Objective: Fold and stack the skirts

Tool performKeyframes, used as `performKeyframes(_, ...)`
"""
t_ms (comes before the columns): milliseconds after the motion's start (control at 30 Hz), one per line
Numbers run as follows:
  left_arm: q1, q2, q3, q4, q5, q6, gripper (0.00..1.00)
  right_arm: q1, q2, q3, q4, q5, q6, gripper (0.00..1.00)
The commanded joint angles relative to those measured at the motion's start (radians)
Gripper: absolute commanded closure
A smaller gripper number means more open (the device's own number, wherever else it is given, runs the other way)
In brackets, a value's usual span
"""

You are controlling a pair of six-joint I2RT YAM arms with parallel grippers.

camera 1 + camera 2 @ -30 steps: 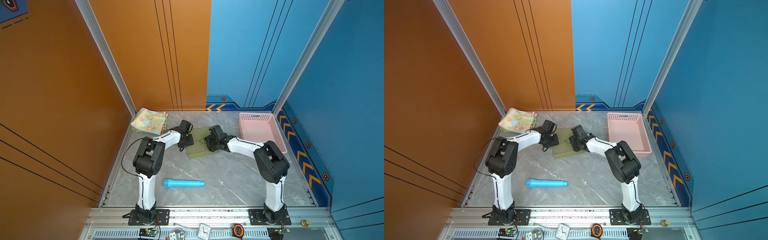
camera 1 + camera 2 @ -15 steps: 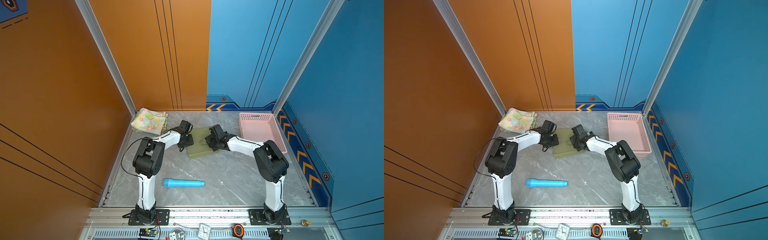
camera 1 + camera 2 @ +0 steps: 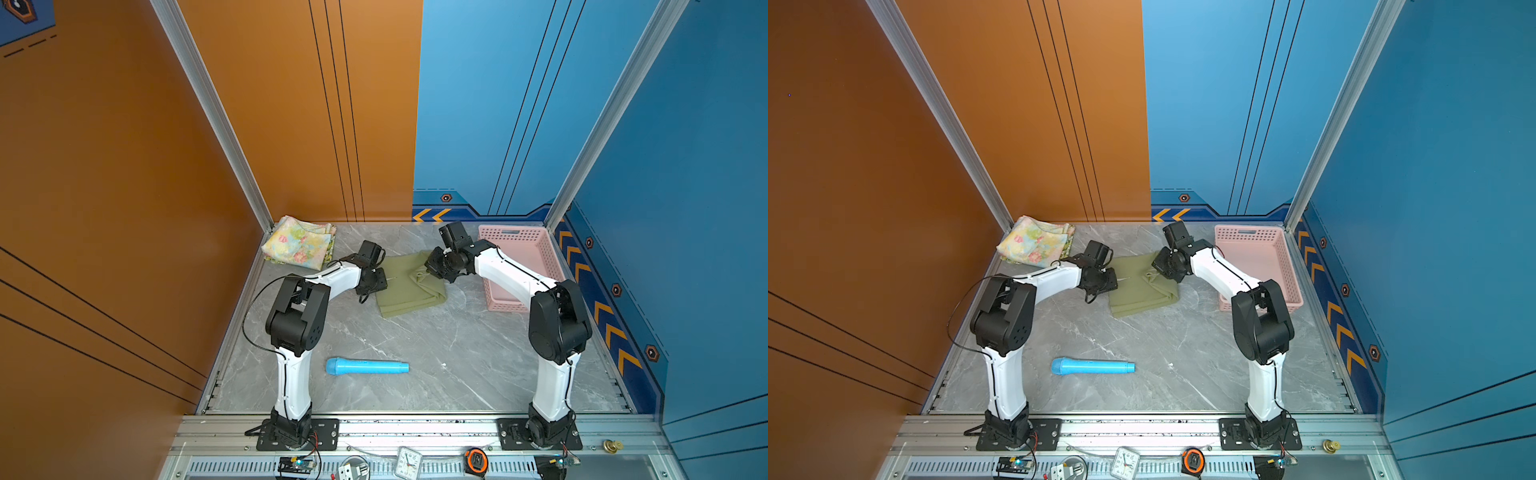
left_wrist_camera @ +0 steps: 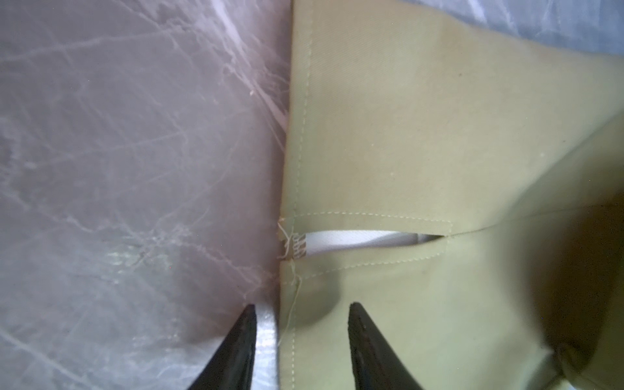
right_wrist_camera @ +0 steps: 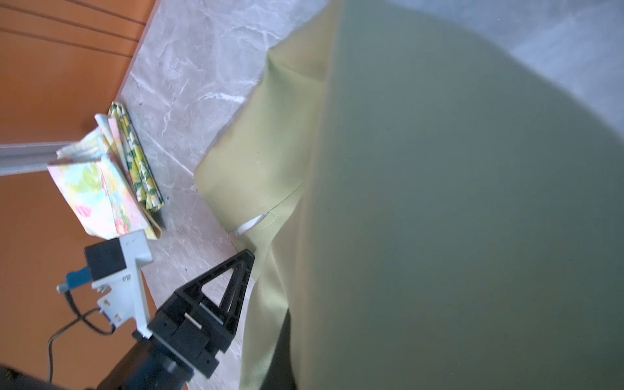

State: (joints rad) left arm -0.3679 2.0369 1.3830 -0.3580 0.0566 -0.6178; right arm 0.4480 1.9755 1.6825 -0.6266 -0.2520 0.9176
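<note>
Top views show the olive green skirt (image 3: 411, 286) lying partly folded on the grey marble table (image 3: 415, 340), between the two arms and towards the back. The right gripper (image 3: 432, 269) is closed on a bunched fold at the skirt's far right corner, lifted slightly. The left gripper (image 3: 379, 283) sits at the skirt's left edge, jaws apart, clamping nothing.

To fold it well, the right arm would likely carry its corner low across towards the left edge. Meanwhile the left gripper should pin that edge so the lower layer does not slide, and the edges should line up before release.

Only the left wrist view shows the fingers (image 4: 243, 337) straddling the stitched hem, beside a slit with white lining. The right wrist view is mostly olive cloth hanging close to the lens, which hides that gripper's own jaws. It also shows the lemon-print skirt (image 5: 138, 162) tucked against the pastel floral skirt (image 5: 98, 192), folded in the back left corner. The pink basket (image 3: 544, 257) and a blue cylinder (image 3: 365, 367) appear only from above.
</note>
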Motion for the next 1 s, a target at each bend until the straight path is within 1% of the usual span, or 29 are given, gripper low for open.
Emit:
performKeyframes(0,0.009,0.085,-0.055,-0.095,0.013,0.006,0.54,-0.009,0.054,0.148,-0.307,-0.015,-0.332,1.00)
performKeyframes(67,0.011,0.083,-0.058,-0.095,0.013,0.007,0.54,-0.015,0.079,0.228,-0.398,0.037,-0.433,1.00)
performKeyframes(167,0.012,0.079,-0.061,-0.095,0.014,0.009,0.54,-0.023,0.092,0.275,-0.444,0.051,-0.543,1.00)
performKeyframes(200,0.012,0.078,-0.061,-0.096,0.013,0.010,0.54,-0.020,0.124,0.310,-0.477,0.064,-0.591,1.00)
performKeyframes(267,0.012,0.076,-0.062,-0.098,0.012,0.010,0.54,-0.010,0.155,0.355,-0.521,0.113,-0.653,1.00)
performKeyframes(367,0.014,0.074,-0.064,-0.099,0.013,0.012,0.54,0.011,0.186,0.380,-0.531,0.128,-0.736,1.00)
performKeyframes(533,0.013,0.066,-0.070,-0.109,0.009,0.019,0.54,0.066,0.235,0.467,-0.562,0.206,-0.871,1.00)
performKeyframes(600,0.012,0.064,-0.070,-0.115,0.011,0.024,0.54,0.080,0.252,0.510,-0.573,0.217,-0.901,1.00)
performKeyframes(700,0.014,0.059,-0.074,-0.119,0.005,0.029,0.54,0.102,0.260,0.551,-0.580,0.192,-0.952,1.00)
performKeyframes(833,0.016,0.060,-0.078,-0.120,0.007,0.026,0.54,0.161,0.302,0.611,-0.602,0.229,-1.005,1.00)
performKeyframes(900,0.013,0.062,-0.078,-0.120,0.010,0.024,0.54,0.184,0.328,0.635,-0.606,0.214,-1.006,1.00)
performKeyframes(967,0.011,0.062,-0.079,-0.119,0.011,0.024,0.54,0.200,0.357,0.657,-0.605,0.156,-0.995,1.00)
